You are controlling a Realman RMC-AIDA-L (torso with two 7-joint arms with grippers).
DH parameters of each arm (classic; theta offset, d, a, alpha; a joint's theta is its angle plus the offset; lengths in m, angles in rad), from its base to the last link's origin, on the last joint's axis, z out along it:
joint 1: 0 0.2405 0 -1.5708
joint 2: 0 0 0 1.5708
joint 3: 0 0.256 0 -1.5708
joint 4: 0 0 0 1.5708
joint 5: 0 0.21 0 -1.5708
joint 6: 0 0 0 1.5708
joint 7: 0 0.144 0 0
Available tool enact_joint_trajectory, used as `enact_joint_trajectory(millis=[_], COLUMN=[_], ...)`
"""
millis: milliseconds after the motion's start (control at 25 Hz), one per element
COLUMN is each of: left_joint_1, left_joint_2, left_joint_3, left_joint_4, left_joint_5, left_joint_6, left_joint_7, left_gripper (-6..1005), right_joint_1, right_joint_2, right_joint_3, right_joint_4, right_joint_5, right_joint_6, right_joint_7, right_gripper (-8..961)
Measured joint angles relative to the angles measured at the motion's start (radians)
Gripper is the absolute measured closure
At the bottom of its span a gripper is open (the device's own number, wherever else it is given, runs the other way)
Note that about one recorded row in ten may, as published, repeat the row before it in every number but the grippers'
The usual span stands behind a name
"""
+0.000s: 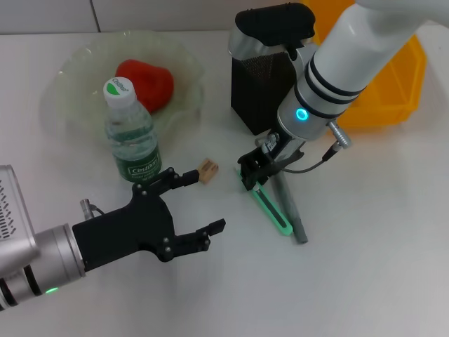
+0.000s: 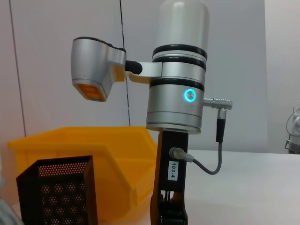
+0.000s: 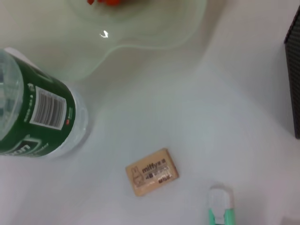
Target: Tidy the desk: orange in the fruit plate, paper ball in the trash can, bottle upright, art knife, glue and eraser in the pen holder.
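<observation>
The green art knife (image 1: 272, 209) lies flat on the table beside a grey stick (image 1: 290, 210). My right gripper (image 1: 258, 168) is closed on the knife's far end (image 3: 219, 209), just in front of the black mesh pen holder (image 1: 261, 90). The tan eraser (image 1: 208, 168) (image 3: 151, 178) lies between the knife and the bottle (image 1: 132, 135), which stands upright with its green label (image 3: 35, 117) showing. A red-orange fruit (image 1: 146, 83) sits in the translucent fruit plate (image 1: 70, 77). My left gripper (image 1: 203, 202) is open, low at the front left, close to the eraser. The paper ball is out of view.
A yellow bin (image 1: 396, 81) (image 2: 93, 154) stands at the back right, behind the pen holder (image 2: 56, 192). The right arm's silver wrist (image 2: 176, 103) rises above the knife. Bare white table lies at the front right.
</observation>
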Motion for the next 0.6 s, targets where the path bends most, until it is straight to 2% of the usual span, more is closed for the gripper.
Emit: enact_joint_trajectory(millis=[160, 280, 440, 600], left_joint_1=[0.004, 0.006, 0.007, 0.009], left_joint_2=[0.000, 0.000, 0.000, 0.000], left_joint_3=[0.000, 0.000, 0.000, 0.000], left_joint_4=[-0.001, -0.001, -0.001, -0.001], left_joint_5=[-0.001, -0.001, -0.001, -0.001], left_joint_6=[0.000, 0.000, 0.000, 0.002], left_joint_7=[0.000, 0.000, 0.000, 0.000], left_gripper=[151, 151, 151, 151], right_joint_1=[-0.016, -0.057, -0.139, -0.244], right_joint_2=[0.000, 0.000, -0.007, -0.011], right_joint_3=[-0.003, -0.002, 0.011, 0.082], right_joint_4=[-0.024, -0.089, -0.231, -0.443], right_joint_5=[0.000, 0.000, -0.005, -0.023], right_joint_6=[-0.001, -0.016, -0.071, -0.154], right_joint_7=[-0.014, -0.016, -0.013, -0.016], right_gripper=[788, 795, 797, 796])
